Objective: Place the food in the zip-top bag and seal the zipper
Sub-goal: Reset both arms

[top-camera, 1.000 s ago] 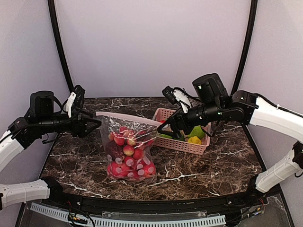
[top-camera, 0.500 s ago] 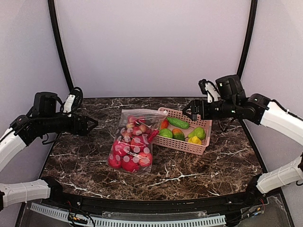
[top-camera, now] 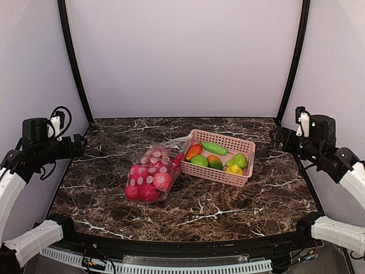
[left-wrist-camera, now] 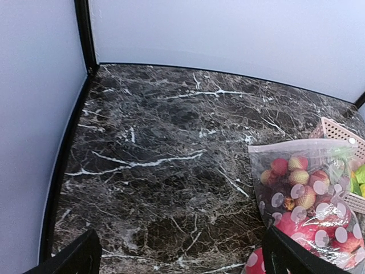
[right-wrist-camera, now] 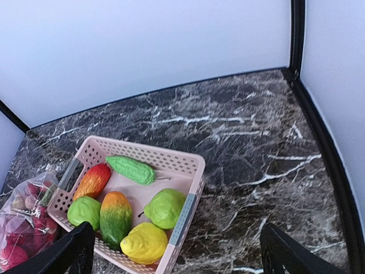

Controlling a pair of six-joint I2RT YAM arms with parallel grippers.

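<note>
Clear dotted plastic zip-top bag (top-camera: 149, 178) of glossy red toy fruits (top-camera: 161, 181) lay on dark marble surface (top-camera: 228, 202) against pink lattice basket (top-camera: 244, 178). Whether its pale zipper strip (left-wrist-camera: 296, 144) was sealed was unreadable. Left gripper (left-wrist-camera: 181, 251) and right gripper (right-wrist-camera: 177, 240) jaws gaped empty, mostly cropped.

- You have one zip-top bag (top-camera: 149, 165), lying left of the middle of the table (top-camera: 239, 208);
- the red food (top-camera: 161, 181) inside it is heaped and overlapping; you cannot count it exactly, but several pieces show;
- one pink basket (right-wrist-camera: 191, 197);
- six fruits in that basket: one green cucumber (right-wrist-camera: 132, 169); one red-orange piece (right-wrist-camera: 92, 180); one round green (right-wrist-camera: 84, 211); one orange-green (right-wrist-camera: 116, 217); one pale green (right-wrist-camera: 165, 208); one yellow (right-wrist-camera: 144, 242).
</note>
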